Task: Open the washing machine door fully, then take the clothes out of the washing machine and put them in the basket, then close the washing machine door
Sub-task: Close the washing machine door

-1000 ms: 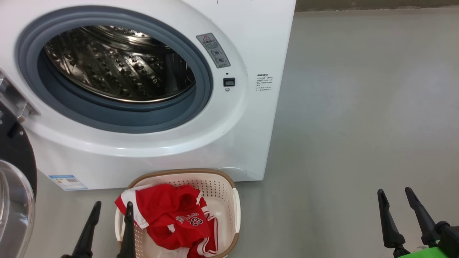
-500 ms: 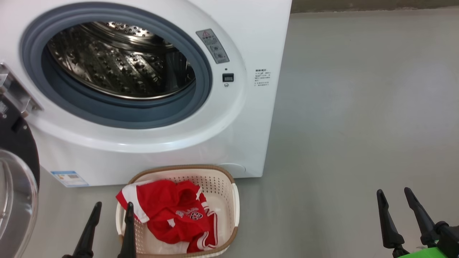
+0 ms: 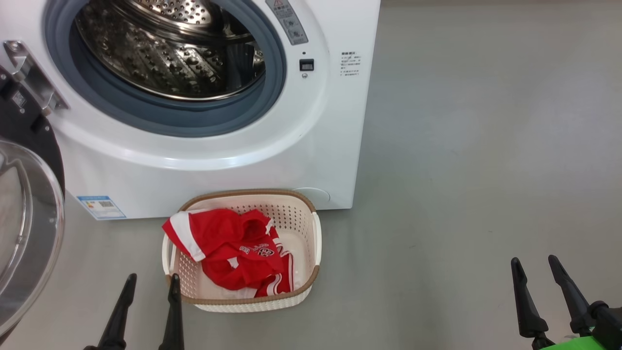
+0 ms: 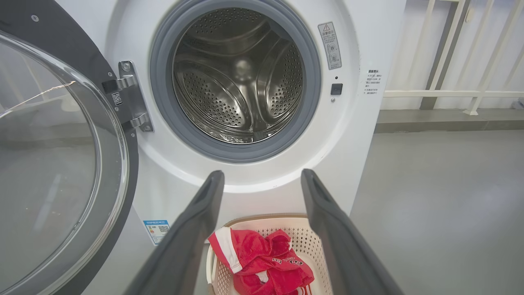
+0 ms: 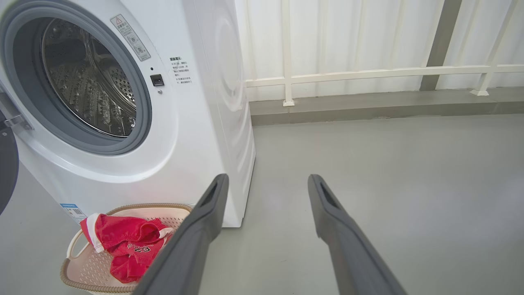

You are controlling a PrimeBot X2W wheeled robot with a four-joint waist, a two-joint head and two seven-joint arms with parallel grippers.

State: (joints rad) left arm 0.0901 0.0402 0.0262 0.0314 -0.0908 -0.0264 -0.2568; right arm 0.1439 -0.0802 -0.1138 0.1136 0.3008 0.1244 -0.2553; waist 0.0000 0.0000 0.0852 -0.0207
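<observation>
The white washing machine (image 3: 311, 146) (image 4: 368, 135) (image 5: 213, 102) stands with its door (image 3: 24, 204) (image 4: 53, 164) swung wide to the left, glass bowl facing out. Its steel drum (image 3: 170, 48) (image 4: 241, 78) looks bare inside. The red clothes (image 3: 228, 250) (image 4: 262, 266) (image 5: 123, 246) lie heaped in the cream basket (image 3: 306, 243) (image 4: 309, 241) (image 5: 77, 266) on the floor before the washer. My left gripper (image 3: 150, 282) (image 4: 262, 180) is open just short of the basket's near left corner. Far to the right, my right gripper (image 3: 534, 265) (image 5: 266, 182) hangs open over bare floor.
Grey floor (image 3: 486, 146) spreads wide to the right of the washer. A white railing (image 5: 368, 73) and a low grey kerb (image 5: 368, 106) run along the back wall. The open door juts out at the left.
The whole head view has shifted, so the washer and basket sit higher in it and the basket shows whole: the camera moved. Both grippers hold the same places in view, still open.
</observation>
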